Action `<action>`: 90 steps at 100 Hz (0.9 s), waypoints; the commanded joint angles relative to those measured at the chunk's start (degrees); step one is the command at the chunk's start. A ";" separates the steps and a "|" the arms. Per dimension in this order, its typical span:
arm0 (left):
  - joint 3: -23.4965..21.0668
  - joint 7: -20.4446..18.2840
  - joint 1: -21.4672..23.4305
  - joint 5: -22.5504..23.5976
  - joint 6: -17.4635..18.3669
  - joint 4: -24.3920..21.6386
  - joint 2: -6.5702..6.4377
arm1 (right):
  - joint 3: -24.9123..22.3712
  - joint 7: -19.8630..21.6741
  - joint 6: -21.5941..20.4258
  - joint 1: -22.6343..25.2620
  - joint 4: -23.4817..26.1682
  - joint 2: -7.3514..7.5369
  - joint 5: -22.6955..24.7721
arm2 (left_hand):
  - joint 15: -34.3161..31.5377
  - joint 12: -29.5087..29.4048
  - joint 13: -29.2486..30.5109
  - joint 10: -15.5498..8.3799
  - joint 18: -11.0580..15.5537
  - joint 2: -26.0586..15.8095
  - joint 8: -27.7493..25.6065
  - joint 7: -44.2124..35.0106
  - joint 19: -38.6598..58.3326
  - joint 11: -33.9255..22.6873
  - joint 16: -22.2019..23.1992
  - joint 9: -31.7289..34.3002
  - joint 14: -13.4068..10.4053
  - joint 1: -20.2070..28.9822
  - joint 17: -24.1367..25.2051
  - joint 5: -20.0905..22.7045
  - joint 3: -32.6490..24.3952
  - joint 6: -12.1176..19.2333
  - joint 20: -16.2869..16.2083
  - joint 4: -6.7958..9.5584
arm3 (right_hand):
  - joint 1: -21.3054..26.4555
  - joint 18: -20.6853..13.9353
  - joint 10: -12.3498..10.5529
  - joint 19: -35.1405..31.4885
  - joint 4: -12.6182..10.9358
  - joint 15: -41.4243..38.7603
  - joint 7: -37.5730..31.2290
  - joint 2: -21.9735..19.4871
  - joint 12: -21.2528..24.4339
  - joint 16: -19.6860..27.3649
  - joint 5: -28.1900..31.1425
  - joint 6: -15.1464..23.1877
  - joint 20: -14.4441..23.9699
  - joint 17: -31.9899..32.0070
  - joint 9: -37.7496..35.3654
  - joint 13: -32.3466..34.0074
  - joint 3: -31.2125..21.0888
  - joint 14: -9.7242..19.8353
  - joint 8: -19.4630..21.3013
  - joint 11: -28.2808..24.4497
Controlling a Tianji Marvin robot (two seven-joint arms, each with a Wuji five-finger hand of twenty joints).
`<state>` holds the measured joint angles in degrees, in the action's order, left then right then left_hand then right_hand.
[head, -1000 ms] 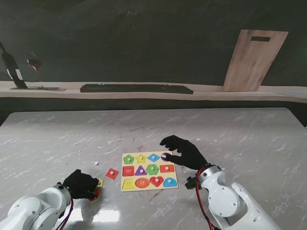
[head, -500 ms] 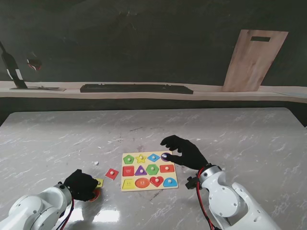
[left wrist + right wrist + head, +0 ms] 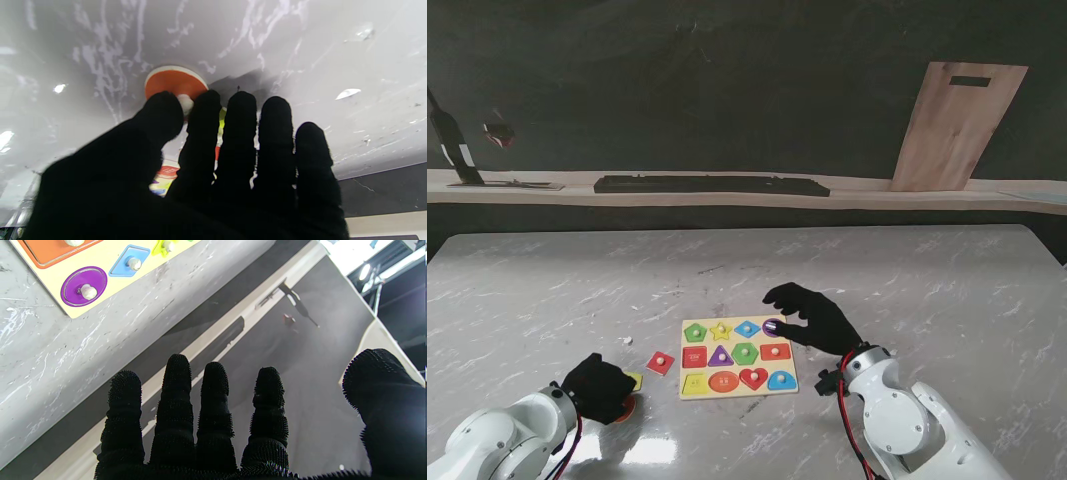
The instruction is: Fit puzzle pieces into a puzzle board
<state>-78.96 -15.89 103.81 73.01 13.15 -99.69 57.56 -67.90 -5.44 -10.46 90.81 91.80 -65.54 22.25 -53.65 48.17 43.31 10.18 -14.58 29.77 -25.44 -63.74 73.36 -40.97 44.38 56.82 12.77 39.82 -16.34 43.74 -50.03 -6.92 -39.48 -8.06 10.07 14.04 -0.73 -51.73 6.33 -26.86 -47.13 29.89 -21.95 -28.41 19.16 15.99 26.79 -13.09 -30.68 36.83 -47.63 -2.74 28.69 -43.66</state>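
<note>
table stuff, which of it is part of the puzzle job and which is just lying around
Job: puzzle board, orange round piece at the left hand, loose red piece, yellow piece, right hand.
Lying about: wooden board, black bar on the back shelf.

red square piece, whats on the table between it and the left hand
A small yellow piece lies between the red square piece and the left hand, seen in the stand view.

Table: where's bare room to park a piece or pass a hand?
Bare marble lies right of the board out to the table edge, and across the far half beyond the right hand. Crowded: the near-left patch between the board and left hand, holding the red piece, yellow piece and orange disc.
</note>
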 commanded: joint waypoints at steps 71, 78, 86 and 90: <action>-0.10 -1.75 1.85 -1.13 -0.58 -1.50 -0.09 | 0.14 0.08 0.06 0.22 0.22 -0.02 0.03 | -0.34 5.48 0.43 -1.48 -7.19 6.54 3.59 0.70 1.05 4.20 0.28 1.83 -1.24 8.41 0.04 -1.23 -2.86 7.05 -0.85 0.85 | -0.86 0.27 -1.16 -0.26 -2.08 -1.28 0.47 -0.75 -0.28 -0.75 1.12 2.25 1.03 0.72 -1.47 0.03 0.68 0.04 0.72 0.09; 0.05 -1.96 1.70 -1.21 -0.21 -1.29 -0.15 | 0.16 0.09 0.06 0.20 0.20 -0.01 0.03 | -0.31 6.05 0.35 -1.83 -7.02 6.09 2.94 0.09 0.89 4.19 0.35 1.72 -1.35 8.50 0.18 -1.57 -3.24 8.05 -0.74 0.96 | -0.81 0.24 -1.13 -0.26 -2.09 -1.23 0.50 -0.72 -0.29 -0.73 1.08 2.28 1.03 0.71 -1.55 -0.07 0.65 0.00 0.71 0.08; 0.28 -1.82 1.48 -1.60 0.08 -0.96 -0.18 | 0.19 0.13 0.07 0.16 0.15 -0.01 0.03 | -0.51 7.02 0.39 -2.03 -7.11 6.42 1.41 -0.72 1.08 3.94 0.65 1.94 -1.14 7.71 0.25 -1.86 -5.51 8.46 -0.77 1.70 | -0.88 0.19 -1.19 -0.25 -2.08 -1.26 0.50 -0.75 -0.28 -0.75 1.10 2.29 1.02 0.72 -1.51 -0.01 0.67 0.00 0.70 0.10; 0.40 -1.77 1.40 -1.82 0.05 -0.85 -0.17 | 0.20 0.15 0.06 0.14 0.12 0.00 0.05 | -0.62 7.49 0.38 -2.11 -7.07 6.42 0.66 -1.03 1.18 3.76 0.78 1.80 -1.14 7.30 0.28 -2.03 -6.44 8.60 -0.80 2.18 | -0.84 0.18 -1.16 -0.23 -2.08 -1.26 0.48 -0.70 -0.28 -0.75 1.13 2.24 1.01 0.75 -1.51 -0.01 0.66 0.02 0.71 0.10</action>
<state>-79.10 -17.46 104.97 71.74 12.91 -101.30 57.54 -67.89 -5.33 -10.40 90.70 91.75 -65.53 22.16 -53.65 54.05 43.31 8.89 -14.58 36.29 -23.46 -63.21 73.37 -37.29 44.38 57.48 12.36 43.68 -16.42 42.99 -51.01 -6.10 -39.49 -7.10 10.07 14.04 -0.73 -51.73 6.33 -27.49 -47.13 29.89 -21.95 -28.53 19.16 16.10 26.79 -13.09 -30.68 36.83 -47.62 -2.74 28.69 -43.66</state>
